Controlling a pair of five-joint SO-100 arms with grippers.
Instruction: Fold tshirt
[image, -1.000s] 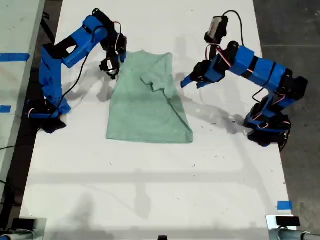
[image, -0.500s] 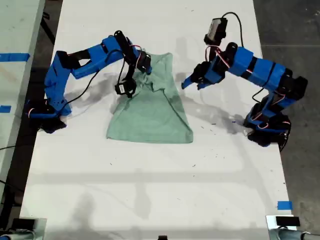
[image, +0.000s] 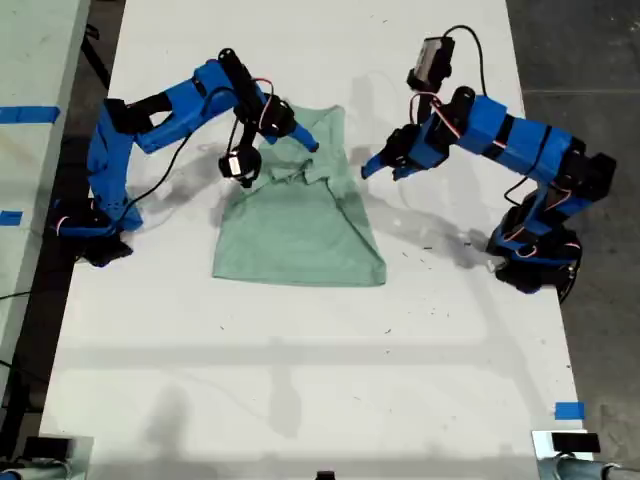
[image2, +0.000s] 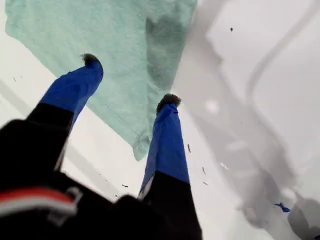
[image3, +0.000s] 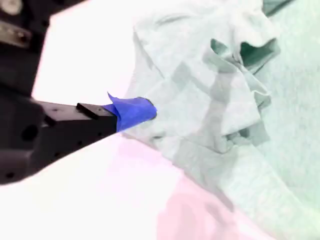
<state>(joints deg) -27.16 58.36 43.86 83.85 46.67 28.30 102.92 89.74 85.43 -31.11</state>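
**Mint tshirt part-folded on white worktop**

The plain, soft tshirt (image: 300, 225) is spread at upper centre of the exterior view on the smooth worktop (image: 300, 350), its upper part bunched into creases. No writing can be read. My first gripper (image2: 130, 80) is held with jaws wide beside its edge. My second gripper (image: 305, 140) is set against the bunched cloth; the state of its jaws cannot be told.

my first gripper (image2: 130, 80): jaws spread wide, nothing between them | fingertips (image2: 91, 61): blue with dark tips, one over the cloth, the other at its edge | tshirt (image2: 100, 35): pale mint-green, flat, a darker fold near its edge | table (image2: 260, 75): white, grey shadows, a few dark specks, small blue scrap (image2: 281, 206)
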